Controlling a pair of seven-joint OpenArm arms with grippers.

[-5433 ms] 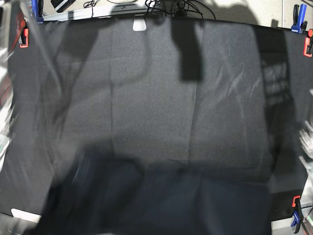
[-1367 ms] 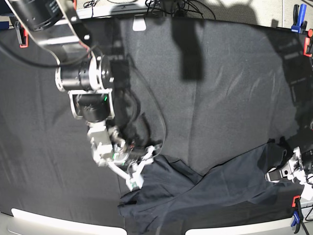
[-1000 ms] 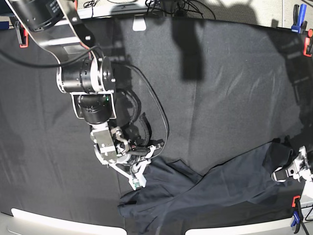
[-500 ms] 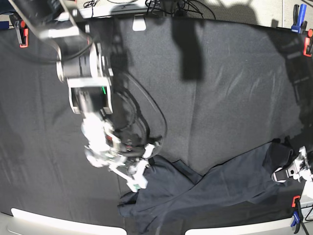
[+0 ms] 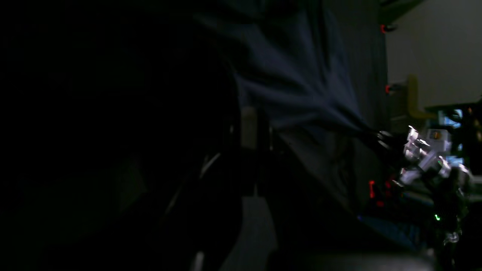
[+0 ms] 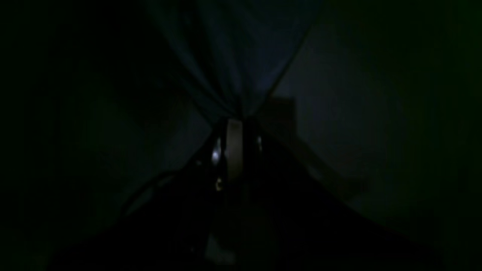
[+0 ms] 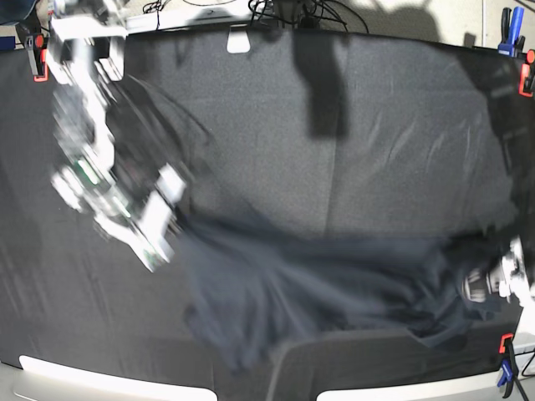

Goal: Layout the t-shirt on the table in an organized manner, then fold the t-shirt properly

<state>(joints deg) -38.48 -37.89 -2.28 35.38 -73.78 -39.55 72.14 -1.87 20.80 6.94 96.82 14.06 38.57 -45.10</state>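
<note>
Creased black cloth surface carries orange and blue clamps at its corners. Dark charcoal-grey t-shirt stretches across 6 o'clock, pinched by left end effector and blurred right end effector.

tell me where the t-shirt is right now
In the base view the t-shirt stretches across the table's near edge, pinched between the right pincer and left pincer.
</note>
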